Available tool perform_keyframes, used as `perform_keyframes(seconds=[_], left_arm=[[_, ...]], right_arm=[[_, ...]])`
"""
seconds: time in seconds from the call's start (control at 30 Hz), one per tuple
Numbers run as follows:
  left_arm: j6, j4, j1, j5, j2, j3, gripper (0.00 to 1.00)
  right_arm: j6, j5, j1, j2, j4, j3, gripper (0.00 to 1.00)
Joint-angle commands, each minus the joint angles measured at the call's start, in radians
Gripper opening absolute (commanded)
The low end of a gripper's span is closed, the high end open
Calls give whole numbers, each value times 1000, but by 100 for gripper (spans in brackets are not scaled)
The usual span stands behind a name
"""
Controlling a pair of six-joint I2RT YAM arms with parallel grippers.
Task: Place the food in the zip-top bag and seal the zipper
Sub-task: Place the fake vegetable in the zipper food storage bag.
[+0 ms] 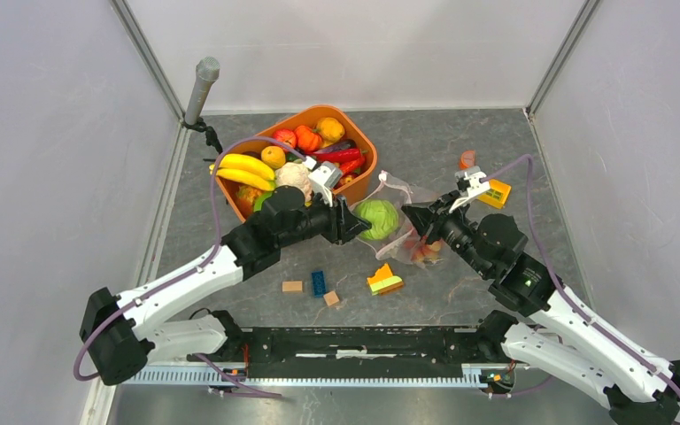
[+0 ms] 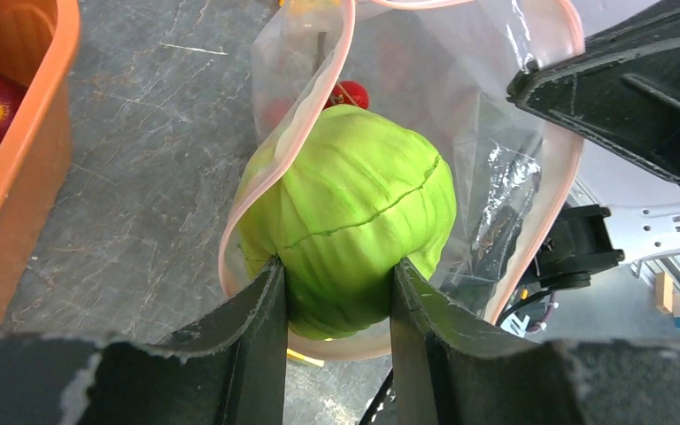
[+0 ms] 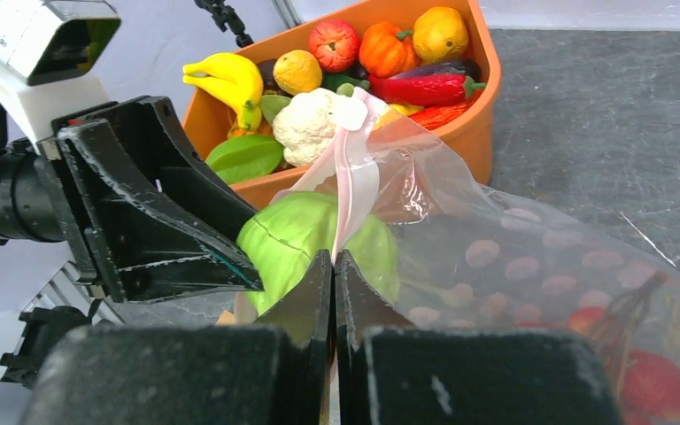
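Closest to the arm bases, on the near side of both sets of jaws, a few small building blocks [image 1: 319, 283] lie on the grey table [image 1: 460, 142].

Past them, the left gripper [image 2: 338, 266] pinches a green cabbage [image 2: 354, 204]. Its jaws are part-spread and press on either side of the cabbage's base. Straight ahead of those jaws the cabbage sits partly inside the mouth of the clear zip-top bag [image 3: 531, 266], with the pink zipper [image 2: 305, 124] curving round its left side and beneath it.

Opposite, the right gripper [image 3: 334, 258] has its jaws pressed together on the zipper strip and holds the mouth edge up. The white slider tab [image 3: 351, 112] stands just above its fingertips. Deeper in the bag, beyond the cabbage, a small red fruit [image 2: 350, 93] shows through the film.

Farthest back, behind the left jaws, an orange tub [image 1: 367, 150] holds bananas [image 3: 226, 80], a cauliflower [image 3: 314, 124] and other food.

The likely risks:
- **Snagging:** the cabbage looks nearly as wide as the opening, so pushing it on could catch the zipper lip and drag the whole bag.
- **Losing the pinch:** that drag could tug the strip out of the right jaws — the mouth would then sag shut.
- **Early release:** let go too soon, the round cabbage could roll back out onto the table.
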Motion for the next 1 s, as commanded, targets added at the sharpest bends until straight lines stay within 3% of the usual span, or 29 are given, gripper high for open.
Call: perform_keyframes(seconds=[0.0, 0.23, 0.4, 0.5, 0.73, 0.97], left_arm=[[52, -11, -15, -22, 19, 71, 17], [72, -11, -47, 100, 54, 131, 35], [74, -9, -48, 102, 25, 125, 66], [79, -11, -48, 108, 3, 120, 78], [86, -10, -48, 97, -49, 117, 93], [90, -39, -48, 116, -64, 121, 95]], right_arm=[[11, -57, 4, -12, 93, 32, 0], [13, -31, 4, -26, 88, 23, 0], [14, -2, 4, -47, 81, 10, 0], [14, 11, 4, -57, 75, 6, 0], [16, 30, 4, -71, 74, -6, 0], [16, 34, 4, -75, 70, -8, 0]])
